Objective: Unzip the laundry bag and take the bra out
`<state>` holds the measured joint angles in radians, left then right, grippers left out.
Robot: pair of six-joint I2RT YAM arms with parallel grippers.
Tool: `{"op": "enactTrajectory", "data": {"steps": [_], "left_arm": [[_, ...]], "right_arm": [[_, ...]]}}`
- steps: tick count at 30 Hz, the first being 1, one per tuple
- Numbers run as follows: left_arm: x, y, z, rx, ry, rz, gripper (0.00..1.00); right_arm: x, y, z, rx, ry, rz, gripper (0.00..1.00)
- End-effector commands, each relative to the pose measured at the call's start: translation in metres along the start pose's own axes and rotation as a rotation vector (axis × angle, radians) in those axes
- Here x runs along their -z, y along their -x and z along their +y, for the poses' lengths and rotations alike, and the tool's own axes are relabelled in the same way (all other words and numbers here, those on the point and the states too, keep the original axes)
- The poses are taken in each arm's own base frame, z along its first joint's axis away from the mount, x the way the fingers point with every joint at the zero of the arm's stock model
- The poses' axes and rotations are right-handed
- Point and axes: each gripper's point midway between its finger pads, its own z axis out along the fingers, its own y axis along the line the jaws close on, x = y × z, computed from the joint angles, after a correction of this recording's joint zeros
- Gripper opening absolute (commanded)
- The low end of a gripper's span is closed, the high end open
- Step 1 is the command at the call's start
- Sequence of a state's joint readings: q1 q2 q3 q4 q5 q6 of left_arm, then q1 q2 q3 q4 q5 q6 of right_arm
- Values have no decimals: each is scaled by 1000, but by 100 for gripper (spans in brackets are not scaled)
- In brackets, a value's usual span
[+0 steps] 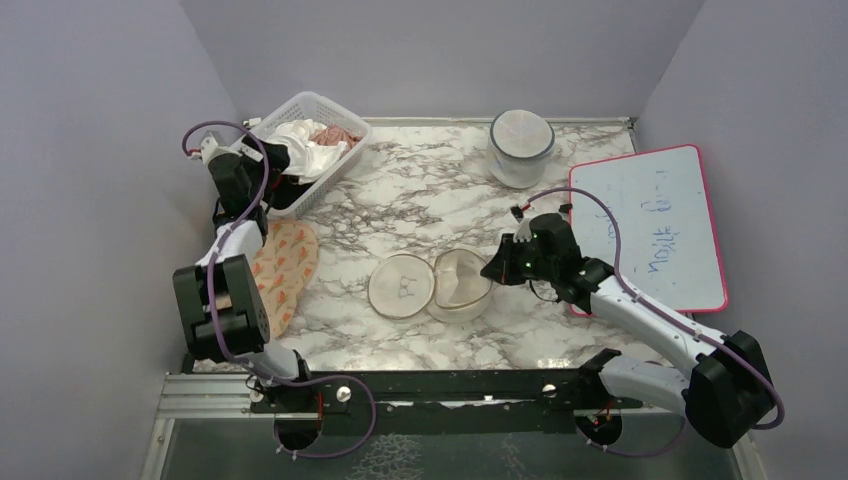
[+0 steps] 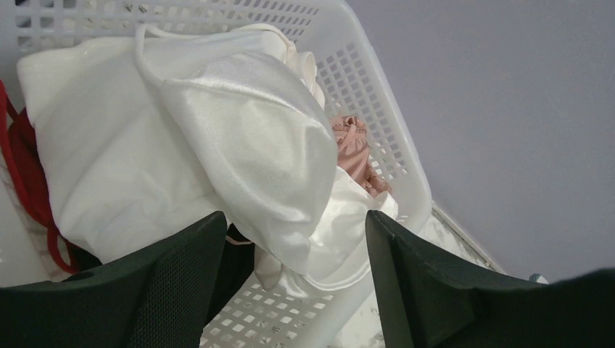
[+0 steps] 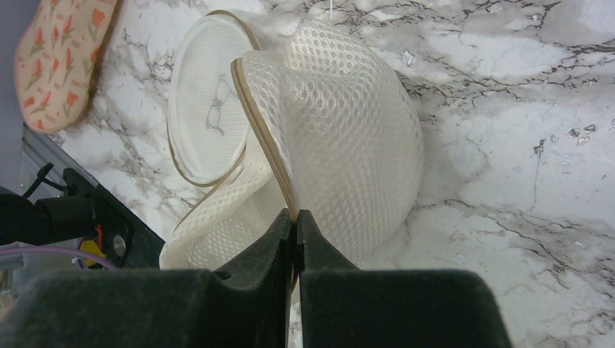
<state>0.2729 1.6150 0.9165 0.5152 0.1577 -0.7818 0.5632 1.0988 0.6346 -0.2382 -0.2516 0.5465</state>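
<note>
Cream mesh, the laundry bag (image 1: 460,288) lies unzipped at the middle of the marble table (image 1: 420,190). Its flat face (image 1: 402,287) with the line drawing is folded out toward the left arm's side, and the bowl half gapes with no garment showing inside. The right gripper (image 3: 294,226) is pinched tight on the tan trim of that bowl's rim, reaching it from the right. The bra (image 2: 352,148), a glossy white garment with straps, sits not in the bag but in the white basket (image 1: 300,103) at the far left corner, on top of the other garments. The left gripper (image 2: 294,217) hangs over that basket, jaws wide apart with nothing between them. The bra lies just beyond its fingers, so the left arm is much the nearer, and I judge the removal essentially done.
</note>
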Motion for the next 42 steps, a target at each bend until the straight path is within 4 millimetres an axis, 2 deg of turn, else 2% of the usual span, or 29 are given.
{"op": "enactTrajectory", "data": {"steps": [1, 2, 4, 7, 11, 12, 14, 17, 18, 21, 23, 25, 27, 29, 31, 34, 37, 42], "left_arm": [[38, 32, 5, -44, 158, -63, 93], [45, 31, 9, -41, 194, -53, 99], [56, 23, 7, -53, 216, -8, 99], [76, -2, -15, -102, 161, 56, 99], [113, -73, -73, -229, -68, 226, 99], [127, -95, -83, -263, -135, 284, 99], [155, -132, -88, -326, -221, 390, 99], [200, -175, -61, -318, -211, 529, 96], [213, -186, -51, -284, -198, 567, 94], [251, -204, -45, -170, -240, 624, 84], [264, -211, -45, -155, -245, 627, 79], [269, -219, -37, -182, -192, 640, 77], [270, -225, -25, -204, -114, 647, 76], [274, -235, -13, -208, -42, 684, 70], [278, -246, 3, -197, 41, 734, 58], [284, -263, 21, -182, 133, 811, 57], [283, -270, 30, -202, 175, 831, 55], [280, -271, 25, -188, 204, 817, 52]], "right_arm": [[2, 4, 2, 15, -1, -18, 3], [2, 4, 0, 5, -16, -17, 3], [2, 5, -4, -5, -39, -17, 3], [0, 14, -12, -9, -98, -43, 3], [-2, 28, -37, -6, -265, -63, 3], [-2, 32, -42, 2, -295, -61, 3], [-3, 38, -48, 14, -342, -59, 3], [-2, 45, -50, 38, -362, -63, 6], [-1, 48, -49, 46, -361, -67, 14], [6, 57, -39, 78, -320, -93, 38], [11, 61, -30, 91, -279, -119, 56], [18, 65, -21, 100, -239, -146, 73], [23, 66, -15, 100, -215, -154, 83], [26, 67, -12, 99, -202, -157, 87], [30, 67, -10, 94, -202, -159, 87], [34, 66, -11, 92, -205, -164, 88], [35, 66, -11, 93, -207, -173, 88], [32, 66, -13, 92, -211, -171, 87]]}}
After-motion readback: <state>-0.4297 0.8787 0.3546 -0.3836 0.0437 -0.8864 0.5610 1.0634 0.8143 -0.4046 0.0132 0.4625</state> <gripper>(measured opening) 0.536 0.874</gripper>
